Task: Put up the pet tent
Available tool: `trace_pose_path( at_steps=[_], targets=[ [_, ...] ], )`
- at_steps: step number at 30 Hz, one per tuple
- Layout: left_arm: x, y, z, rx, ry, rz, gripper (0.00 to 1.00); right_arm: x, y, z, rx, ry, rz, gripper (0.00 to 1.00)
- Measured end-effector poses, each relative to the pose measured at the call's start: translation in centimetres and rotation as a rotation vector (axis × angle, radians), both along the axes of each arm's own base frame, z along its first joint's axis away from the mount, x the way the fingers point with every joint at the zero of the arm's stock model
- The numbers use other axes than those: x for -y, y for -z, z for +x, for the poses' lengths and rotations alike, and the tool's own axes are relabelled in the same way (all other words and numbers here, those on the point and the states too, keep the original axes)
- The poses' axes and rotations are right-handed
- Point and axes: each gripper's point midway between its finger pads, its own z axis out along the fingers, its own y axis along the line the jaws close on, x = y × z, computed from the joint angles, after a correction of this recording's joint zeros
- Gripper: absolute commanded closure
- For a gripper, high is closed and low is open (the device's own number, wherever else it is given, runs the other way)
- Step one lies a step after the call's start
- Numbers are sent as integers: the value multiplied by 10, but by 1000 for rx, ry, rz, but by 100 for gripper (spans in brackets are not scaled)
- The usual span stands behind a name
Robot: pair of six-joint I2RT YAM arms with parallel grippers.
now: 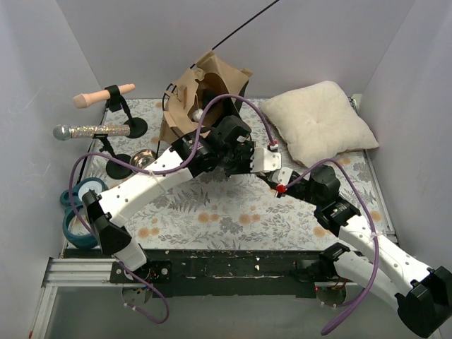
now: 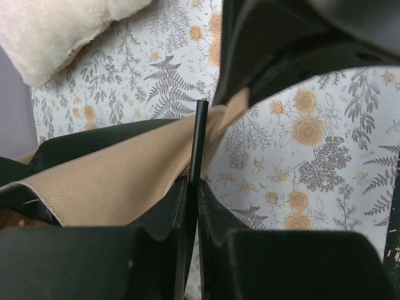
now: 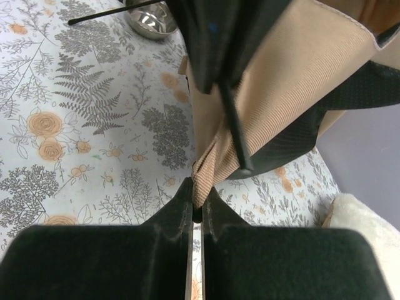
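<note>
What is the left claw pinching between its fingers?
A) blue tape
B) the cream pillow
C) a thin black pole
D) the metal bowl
C: the left gripper is shut on the thin black pole, which lies against the tan pet tent.

Overhead: pole [image 1: 244, 27] upper end cut off by top edge; pet tent [image 1: 189, 88] lower half hidden behind left arm [image 1: 205, 152]. Left wrist view: pillow [image 2: 56, 28] cropped at corner.
</note>
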Motion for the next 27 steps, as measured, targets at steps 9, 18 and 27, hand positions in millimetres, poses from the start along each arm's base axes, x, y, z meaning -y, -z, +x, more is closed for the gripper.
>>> trace_pose_path(
  at_steps=[9,18,27],
  targets=[
    [5,3,9,27,-25,-24,100,-3,6,0,-5,-2,-18,99],
    [-12,-2,-2,44,10,-63,100,-8,-1,-1,-40,-2,23,99],
    [-19,-5,-1,88,40,-62,100,-15,-4,0,-109,-2,52,99]
  ],
)
